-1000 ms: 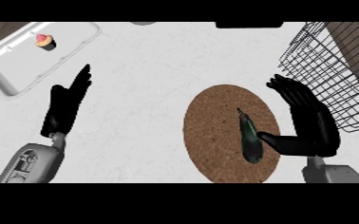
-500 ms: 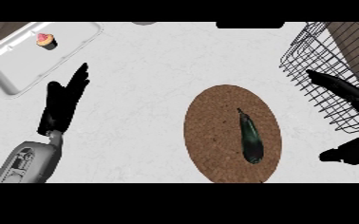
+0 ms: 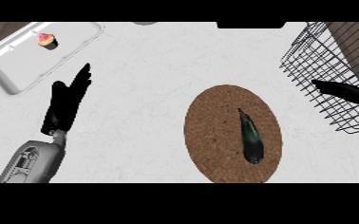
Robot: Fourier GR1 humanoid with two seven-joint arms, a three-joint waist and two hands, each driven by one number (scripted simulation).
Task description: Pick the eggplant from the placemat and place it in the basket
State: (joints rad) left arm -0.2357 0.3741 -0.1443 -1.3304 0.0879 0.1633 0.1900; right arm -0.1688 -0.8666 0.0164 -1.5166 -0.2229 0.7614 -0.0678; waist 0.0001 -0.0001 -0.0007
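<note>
A dark, glossy eggplant [image 3: 250, 138] lies lengthwise on the right half of the round brown placemat [image 3: 214, 133], stem end pointing away from me. Nothing touches it. Of my right hand [image 3: 337, 89] only straight black fingers show at the right edge, in front of the wire basket's [image 3: 308, 59] near wall and well right of the eggplant; they hold nothing. My left hand [image 3: 67, 102] rests open on the left, fingers up, far from the placemat.
A white tray [image 3: 17, 71] at the upper left carries a pink cupcake [image 3: 47, 40]. The black wire basket stands at the right edge of the pale counter. Grey objects are cut off at the top edge.
My right hand has pulled away from beside the eggplant, up and to the right, mostly out of view. The eggplant stays on the placemat. The left hand is still.
</note>
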